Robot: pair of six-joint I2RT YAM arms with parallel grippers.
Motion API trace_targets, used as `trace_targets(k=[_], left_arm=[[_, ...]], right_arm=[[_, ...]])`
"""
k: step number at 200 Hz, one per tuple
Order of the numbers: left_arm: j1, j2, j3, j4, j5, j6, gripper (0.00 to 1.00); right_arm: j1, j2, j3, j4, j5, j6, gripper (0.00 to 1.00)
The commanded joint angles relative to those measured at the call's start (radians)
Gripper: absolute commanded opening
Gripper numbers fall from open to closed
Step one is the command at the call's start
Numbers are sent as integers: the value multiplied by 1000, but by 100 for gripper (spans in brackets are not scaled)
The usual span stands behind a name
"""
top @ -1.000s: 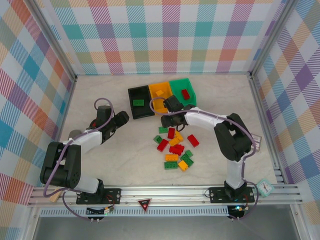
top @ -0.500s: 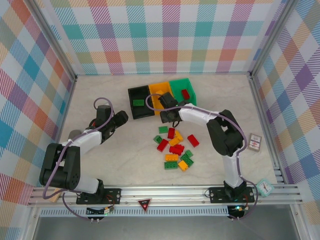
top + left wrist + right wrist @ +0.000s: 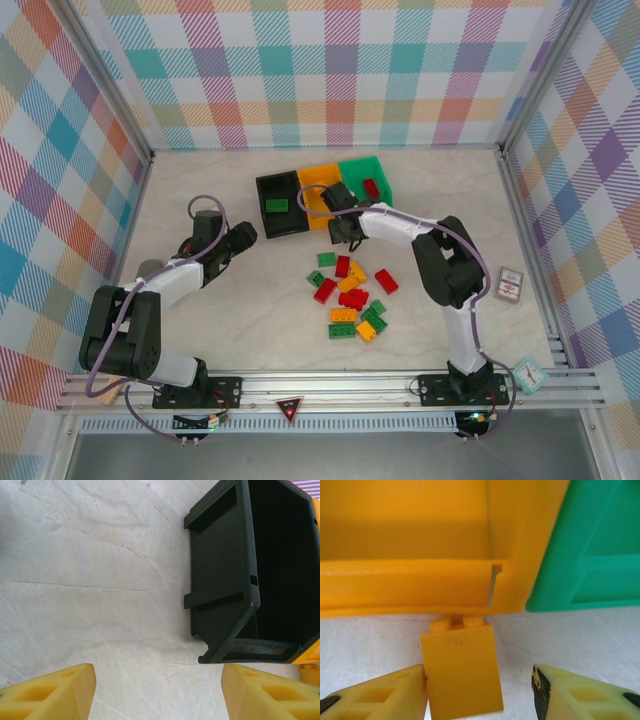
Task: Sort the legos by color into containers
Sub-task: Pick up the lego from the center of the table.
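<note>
The legos (image 3: 352, 297) were mostly heaped on the table (image 3: 450, 200), and one orange brick (image 3: 462, 675) was judged at risk. Being unclamped, it could be snagged under the lip of the orange bin (image 3: 410, 585) or left outside its wall. The left gripper (image 3: 157, 680) was spread and empty before the black bin (image 3: 220, 580), well apart from the heap. The brick was seen between the spread fingers of the right gripper (image 3: 479, 680), touching the left finger only, with the green bin (image 3: 580, 540) to the right.
</note>
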Motion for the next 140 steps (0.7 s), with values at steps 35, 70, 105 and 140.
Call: trace_targets(k=[35, 70, 105, 140], left_arm=[[7, -3, 18, 8, 22, 0, 67], [7, -5, 17, 5, 14, 3, 67], [5, 22, 11, 41, 49, -10, 67], [6, 34, 10, 51, 63, -15, 67]], right_arm=[[-5, -13, -39, 60, -54, 52, 41], [-4, -127, -162, 158, -54, 23, 31], [8, -280, -273, 277, -79, 2, 32], [49, -344, -300, 356, -68, -16, 33]])
